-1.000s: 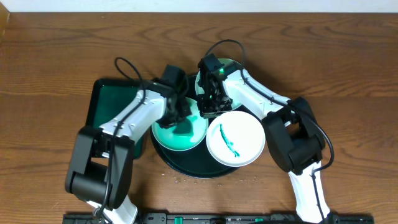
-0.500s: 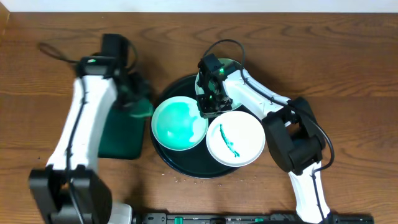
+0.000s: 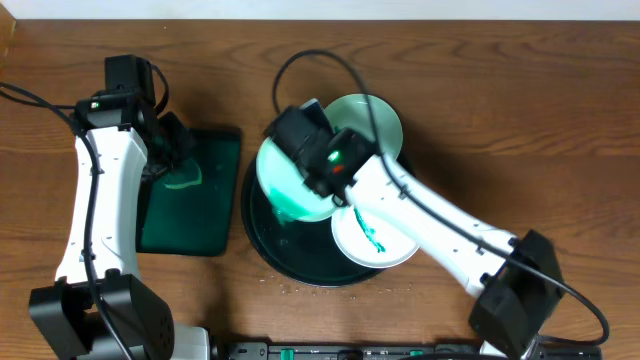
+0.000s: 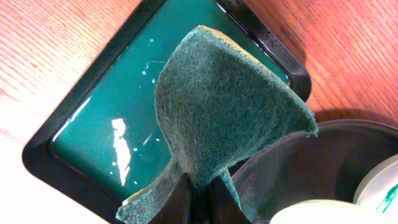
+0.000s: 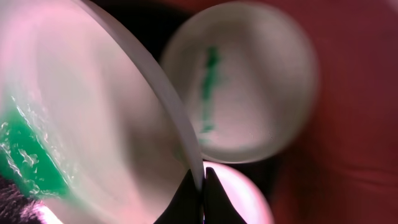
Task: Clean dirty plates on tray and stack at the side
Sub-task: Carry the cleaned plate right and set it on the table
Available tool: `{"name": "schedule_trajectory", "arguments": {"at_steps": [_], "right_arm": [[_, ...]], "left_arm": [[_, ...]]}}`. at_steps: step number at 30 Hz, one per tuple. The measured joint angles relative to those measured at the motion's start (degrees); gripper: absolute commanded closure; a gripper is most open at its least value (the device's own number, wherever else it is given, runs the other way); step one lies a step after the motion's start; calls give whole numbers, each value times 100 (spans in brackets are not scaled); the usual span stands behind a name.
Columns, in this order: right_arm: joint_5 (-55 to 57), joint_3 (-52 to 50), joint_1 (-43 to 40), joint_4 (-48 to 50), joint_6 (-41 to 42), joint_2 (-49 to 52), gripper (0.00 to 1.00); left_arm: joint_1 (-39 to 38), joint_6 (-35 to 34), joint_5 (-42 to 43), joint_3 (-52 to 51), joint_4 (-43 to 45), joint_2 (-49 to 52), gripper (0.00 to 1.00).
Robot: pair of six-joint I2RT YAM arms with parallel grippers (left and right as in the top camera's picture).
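Found left gripper (image 4: pixel 198 191) clamped on sponge (image 4: pixel 230 118), left of tray (image 3: pixel 268 250). Found right gripper (image 5: pixel 200 182) pinching rim of tilted plate (image 5: pixel 81 118) over tray.

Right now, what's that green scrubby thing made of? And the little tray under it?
Sponge: coarse fibrous scouring pad, matte and fuzzy, soft enough to fold. Small tray: probably plastic; glossy black rim, shiny wet-looking green floor.

Brown, wavy-grained worktop (image 3: pixel 520 90). Black round tray (image 3: pixel 265 240). At its 5 o'clock, white streaked plate (image 3: pixel 362 245) with a dark green line; at 1 o'clock, pale mint plate (image 3: pixel 375 115); at 10 o'clock, white smeared plate (image 3: pixel 280 185), turquoise-green. Dark green sponge (image 4: pixel 230 112); glossy teal, black-rimmed rectangular tray (image 4: pixel 93 124).
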Motion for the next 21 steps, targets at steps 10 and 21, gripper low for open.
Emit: {"name": "schedule_trajectory", "arguments": {"at_steps": [10, 21], "right_arm": [[3866, 0, 1276, -44, -15, 0, 99], [3095, 0, 1196, -37, -13, -44, 99]], "left_arm": [[2, -7, 0, 0, 221, 0, 93], [2, -7, 0, -2, 223, 0, 93]]}}
